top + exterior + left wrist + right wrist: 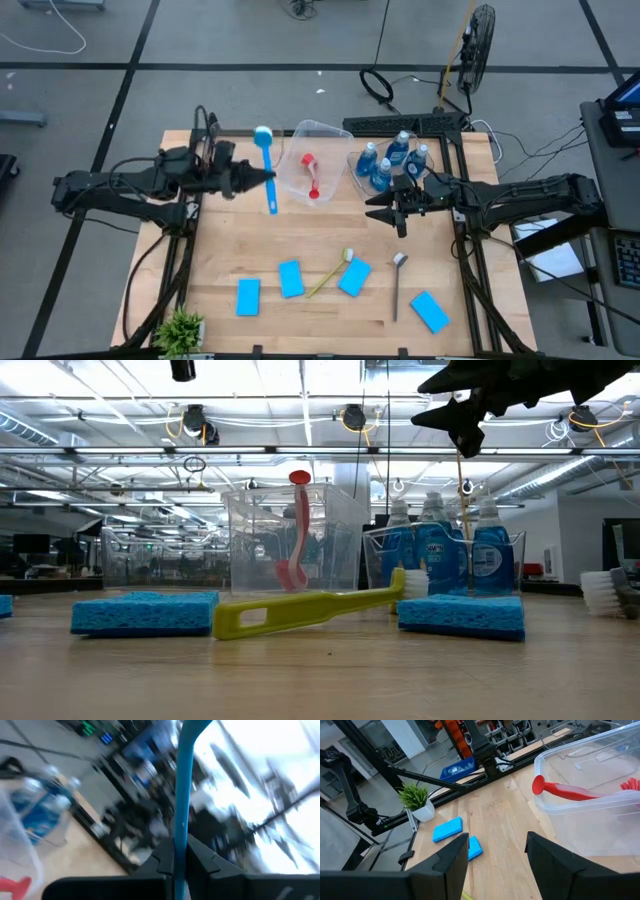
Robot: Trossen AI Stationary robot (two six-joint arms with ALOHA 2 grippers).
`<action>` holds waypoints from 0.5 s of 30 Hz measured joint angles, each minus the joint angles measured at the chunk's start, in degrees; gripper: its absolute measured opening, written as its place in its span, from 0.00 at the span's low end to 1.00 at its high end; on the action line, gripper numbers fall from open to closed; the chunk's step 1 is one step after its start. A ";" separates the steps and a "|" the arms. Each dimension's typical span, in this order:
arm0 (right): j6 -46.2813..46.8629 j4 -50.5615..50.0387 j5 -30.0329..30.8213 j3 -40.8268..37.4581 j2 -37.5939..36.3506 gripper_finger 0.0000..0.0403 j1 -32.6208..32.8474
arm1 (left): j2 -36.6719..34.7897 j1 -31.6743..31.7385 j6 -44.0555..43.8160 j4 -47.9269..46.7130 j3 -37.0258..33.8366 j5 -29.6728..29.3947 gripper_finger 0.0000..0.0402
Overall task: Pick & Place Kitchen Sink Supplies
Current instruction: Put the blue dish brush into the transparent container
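Left pincer (268,176) clamps tight on the blue brush (267,168), held above the bench just beside the clear tub (330,135) with the red brush (311,176); right pincer (388,208) hovers near that tub, jaws apart and empty.

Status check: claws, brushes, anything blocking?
Left claw shut on blue brush, held beside the tub. Right claw open, empty, by the bottles. Red brush in tub; yellow brush and grey brush on table. Nothing blocking.
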 joint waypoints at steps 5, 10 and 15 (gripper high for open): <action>-0.02 0.00 0.00 0.00 -0.02 0.46 0.01 | 0.02 0.02 -5.50 -0.37 0.00 -10.01 0.04; -0.22 0.00 0.17 0.00 0.00 0.46 -0.01 | 1.49 0.09 -5.03 -0.68 0.00 -17.38 0.04; -0.22 0.00 2.68 0.00 0.00 0.46 -0.01 | 6.55 0.13 -0.33 -5.38 3.83 -20.75 0.04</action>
